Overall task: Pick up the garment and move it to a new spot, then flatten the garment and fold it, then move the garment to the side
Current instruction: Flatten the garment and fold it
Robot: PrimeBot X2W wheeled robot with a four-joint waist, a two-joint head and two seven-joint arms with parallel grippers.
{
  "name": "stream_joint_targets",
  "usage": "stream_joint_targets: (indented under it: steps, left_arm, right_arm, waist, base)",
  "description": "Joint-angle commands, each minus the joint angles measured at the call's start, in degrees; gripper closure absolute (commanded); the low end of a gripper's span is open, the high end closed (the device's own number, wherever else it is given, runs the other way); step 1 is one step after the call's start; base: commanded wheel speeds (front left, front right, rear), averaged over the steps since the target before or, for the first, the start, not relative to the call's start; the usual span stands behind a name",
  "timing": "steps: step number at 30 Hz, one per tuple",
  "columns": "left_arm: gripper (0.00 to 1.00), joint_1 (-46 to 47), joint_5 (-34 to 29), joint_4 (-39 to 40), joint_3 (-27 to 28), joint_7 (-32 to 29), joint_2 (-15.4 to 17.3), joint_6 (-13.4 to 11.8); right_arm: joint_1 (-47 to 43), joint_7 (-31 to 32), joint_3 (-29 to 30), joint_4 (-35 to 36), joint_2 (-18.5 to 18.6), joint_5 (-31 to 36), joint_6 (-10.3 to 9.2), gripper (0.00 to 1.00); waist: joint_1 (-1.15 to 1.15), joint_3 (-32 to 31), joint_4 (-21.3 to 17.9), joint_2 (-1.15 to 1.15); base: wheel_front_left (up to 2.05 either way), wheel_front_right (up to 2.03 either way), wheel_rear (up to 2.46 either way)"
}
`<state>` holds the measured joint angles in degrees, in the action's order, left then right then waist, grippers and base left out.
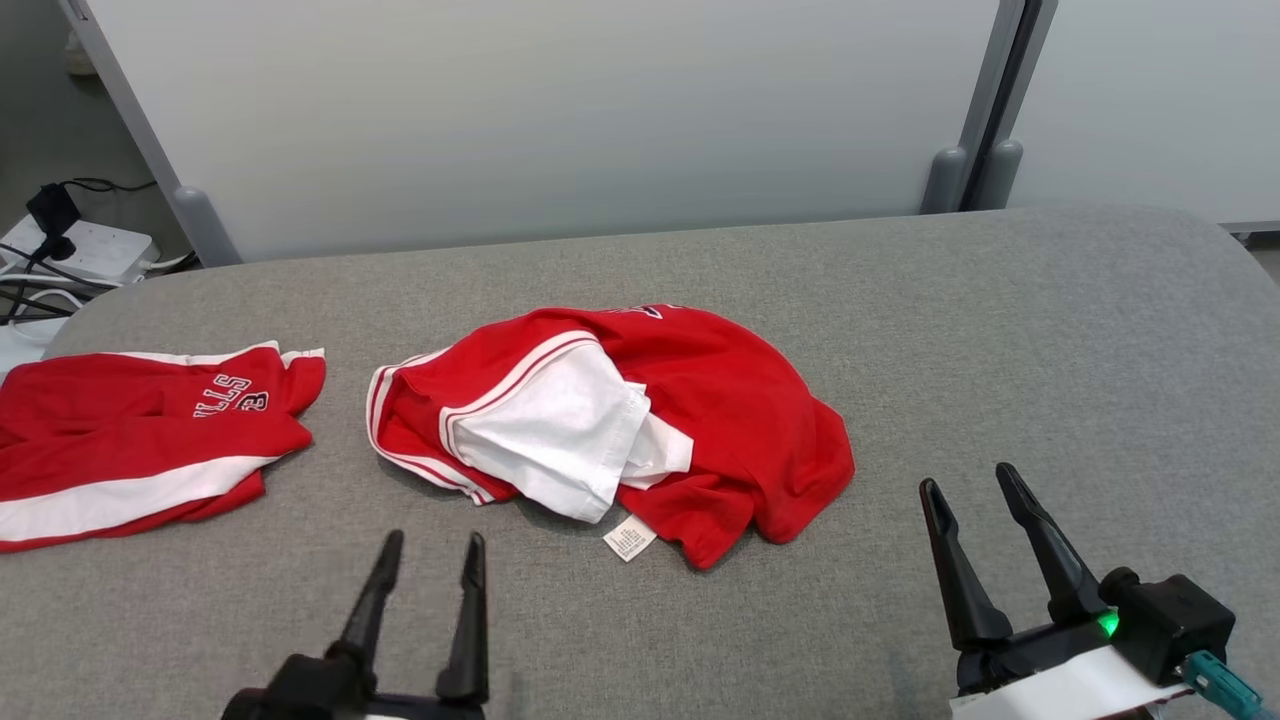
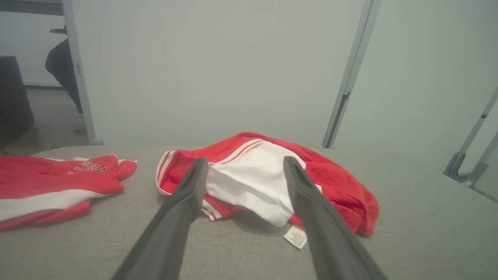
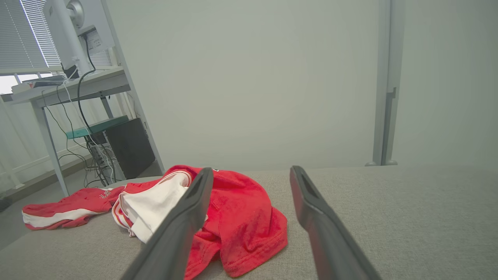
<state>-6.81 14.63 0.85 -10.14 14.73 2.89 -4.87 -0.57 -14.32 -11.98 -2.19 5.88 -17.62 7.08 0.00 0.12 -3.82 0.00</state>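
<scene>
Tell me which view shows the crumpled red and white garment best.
The head view: the whole crumpled garment lies unobstructed on the grey surface. In the left wrist view both fingers cross it; in the right wrist view one finger covers part.

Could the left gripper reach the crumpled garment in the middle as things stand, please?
Probably yes: the left gripper is open and points toward the crumpled garment, with just grey surface between them and nothing standing in the way.
</scene>
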Motion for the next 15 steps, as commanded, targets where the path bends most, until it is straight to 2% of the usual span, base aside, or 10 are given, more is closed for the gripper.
stream_joint_targets:
  steps: [1, 3, 15]
  left_arm:
    - [0.0, 1.56, -0.39, -0.78, 0.25, 0.27, -0.01, 1.01]
    - [0.0, 2.8, -1.37, -2.93, -1.3, 0.27, -0.01, 1.76]
    - [0.0, 14.79, -2.43, -15.53, -8.84, 0.27, -0.01, 2.32]
  right_arm:
    - [1.1, -0.68, -1.25, 1.68, 0.56, -0.16, 0.41, 0.0]
    - [1.15, -0.68, -1.28, 1.65, 0.59, -0.21, 0.41, 0.0]
    - [3.85, -0.68, -1.73, 2.12, 0.93, -0.4, 0.41, 0.0]
  waist:
    - [0.0, 0.19, 0.13, 0.0]
    - [0.0, 0.55, 0.32, 0.0]
    - [0.0, 5.76, 0.32, 0.0]
  base:
    - [0.0, 0.0, 0.0]
    - [0.0, 0.0, 0.0]
    - [0.0, 0.0, 0.0]
